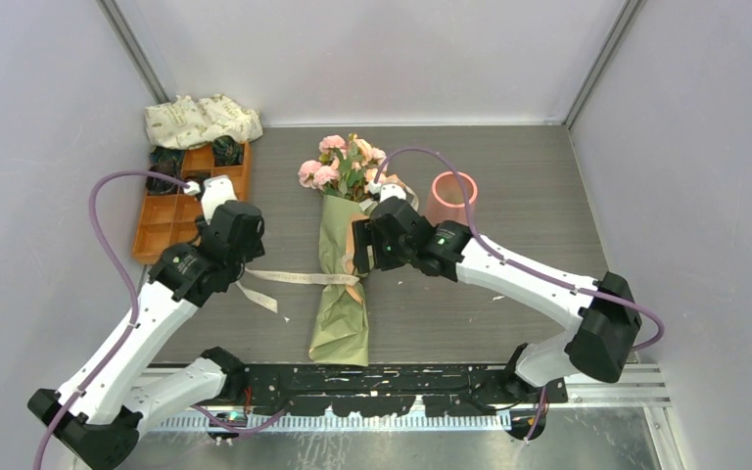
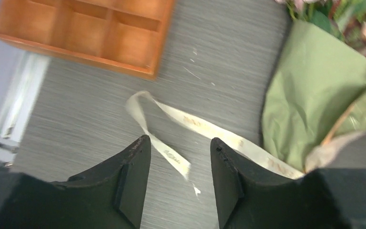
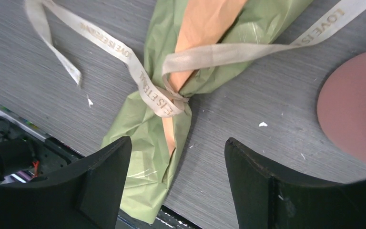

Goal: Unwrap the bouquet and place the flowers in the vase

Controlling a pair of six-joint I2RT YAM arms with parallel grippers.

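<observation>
one bouquet [image 1: 339,315], one vase [image 1: 447,209], one ribbon [image 1: 294,277]

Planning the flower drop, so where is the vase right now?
In the top view the salmon-pink vase stands right of centre, just right of the bouquet, beyond the right gripper.

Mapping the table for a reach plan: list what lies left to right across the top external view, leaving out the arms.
orange tray → loose ribbon tail → bouquet → vase
</observation>
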